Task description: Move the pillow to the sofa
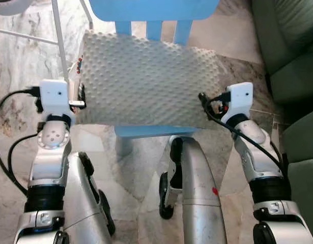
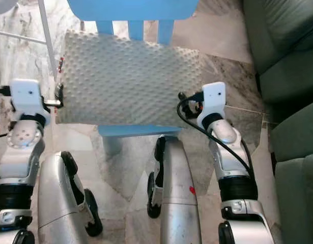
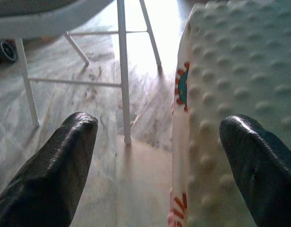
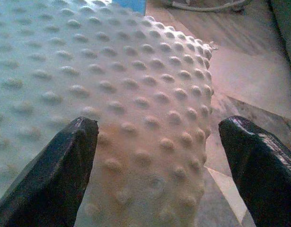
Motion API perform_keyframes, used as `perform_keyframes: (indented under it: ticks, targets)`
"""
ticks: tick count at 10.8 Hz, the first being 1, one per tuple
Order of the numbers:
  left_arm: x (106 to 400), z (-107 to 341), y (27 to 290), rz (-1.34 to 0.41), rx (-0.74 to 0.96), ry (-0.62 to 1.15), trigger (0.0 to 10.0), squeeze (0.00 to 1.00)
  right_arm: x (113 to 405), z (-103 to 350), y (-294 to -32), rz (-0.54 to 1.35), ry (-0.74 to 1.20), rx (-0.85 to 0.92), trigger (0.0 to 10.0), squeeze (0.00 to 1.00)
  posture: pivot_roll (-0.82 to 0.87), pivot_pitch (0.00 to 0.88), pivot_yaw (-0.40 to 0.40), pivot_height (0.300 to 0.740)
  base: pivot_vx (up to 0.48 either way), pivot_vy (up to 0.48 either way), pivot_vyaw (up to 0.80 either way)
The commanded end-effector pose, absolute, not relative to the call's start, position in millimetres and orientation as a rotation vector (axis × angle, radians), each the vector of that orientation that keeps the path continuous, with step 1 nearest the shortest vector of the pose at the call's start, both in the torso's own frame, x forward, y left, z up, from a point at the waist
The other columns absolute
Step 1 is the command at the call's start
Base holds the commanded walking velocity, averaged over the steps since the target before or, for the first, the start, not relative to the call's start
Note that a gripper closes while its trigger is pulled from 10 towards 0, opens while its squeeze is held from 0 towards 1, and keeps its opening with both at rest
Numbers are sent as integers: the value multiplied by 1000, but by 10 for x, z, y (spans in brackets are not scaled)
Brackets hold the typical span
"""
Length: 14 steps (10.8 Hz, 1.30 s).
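Bumpy white pillow (image 1: 146, 81) lies mid-frame on a blue chair (image 1: 153, 131); left claw (image 3: 159, 146) and right claw (image 4: 157, 156), both spread, flank its ends; green sofa (image 1: 293, 56) at right

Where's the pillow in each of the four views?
Left eye: pillow upper centre, on the blue chair.
Right eye: upper centre-left.
Left wrist: right side.
Right wrist: centre and left.
Shared landmark: its bumpy white surface.

pillow (image 1: 146, 79): white, bumpy dotted cover, red-teal print at left edge
pose: flat, long axis 9–3 o'clock
sofa (image 1: 293, 51): dark green, 2 o'clock of pillow, apart
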<state>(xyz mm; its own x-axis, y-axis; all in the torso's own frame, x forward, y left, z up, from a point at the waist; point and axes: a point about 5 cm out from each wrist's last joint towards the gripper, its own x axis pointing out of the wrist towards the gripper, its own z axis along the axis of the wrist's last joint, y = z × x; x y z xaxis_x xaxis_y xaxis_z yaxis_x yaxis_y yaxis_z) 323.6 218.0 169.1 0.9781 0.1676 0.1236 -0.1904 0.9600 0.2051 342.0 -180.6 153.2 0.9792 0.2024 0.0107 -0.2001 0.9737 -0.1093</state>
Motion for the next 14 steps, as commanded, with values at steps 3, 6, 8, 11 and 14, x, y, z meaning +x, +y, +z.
perform_keyframes:
  ticks: [3,6,8,11,14]
  targets:
    - [3352,1427,2076,106,204,22,10000,1000,3371,1288,-1779,233,69,-93,10000,1000,-31,392,-102,476,0,0,0]
    - [3506,1341,2050,102,181,76,10000,1000,3446,1165,-1667,250,119,-49,10000,1000,-35,385,-94,476,0,0,0]
    - [3593,1225,1983,72,178,120,10000,0,3567,1111,-1524,258,162,-15,10000,0,-37,400,-97,476,0,0,0]
    - [3624,977,1839,9,122,235,0,0,3626,910,-1352,235,320,-37,0,0,-43,401,-103,476,0,0,0]
    - [3645,907,1801,10,124,255,0,0,3617,828,-1173,258,353,34,0,0,-43,396,-105,476,0,0,0]
